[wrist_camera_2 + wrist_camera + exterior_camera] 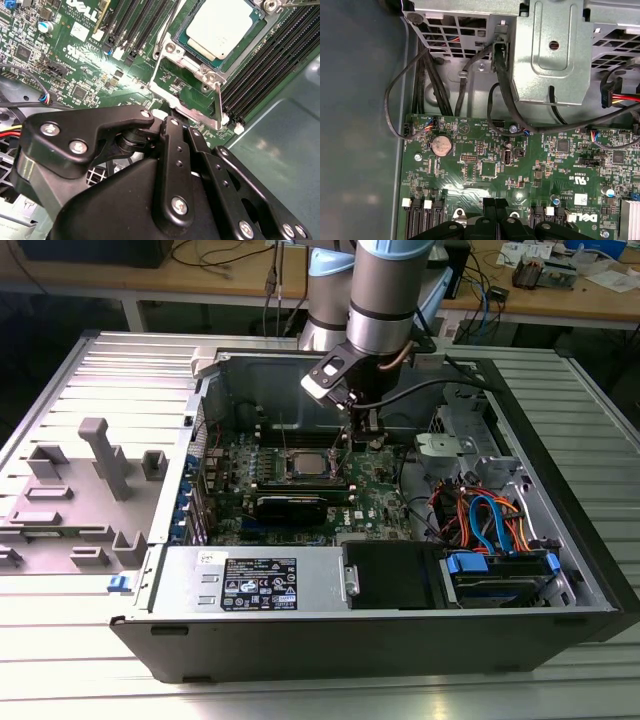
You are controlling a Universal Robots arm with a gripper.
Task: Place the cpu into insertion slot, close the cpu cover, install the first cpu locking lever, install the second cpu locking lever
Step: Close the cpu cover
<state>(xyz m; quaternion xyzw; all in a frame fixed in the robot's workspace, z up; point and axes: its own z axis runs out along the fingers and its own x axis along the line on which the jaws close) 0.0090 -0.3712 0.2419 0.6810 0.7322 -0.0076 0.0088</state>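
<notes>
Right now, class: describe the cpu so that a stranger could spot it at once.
Find the open computer case, then its green motherboard. Near the board's middle, between rows of long black memory slots, lies the cpu: the one flat, pale silver square, ringed by a shiny metal frame.

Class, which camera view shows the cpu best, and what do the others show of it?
The second wrist view: the cpu sits close, its pale metal top plain. The exterior view shows it small and distant. The first wrist view faces another stretch of the motherboard.
</notes>
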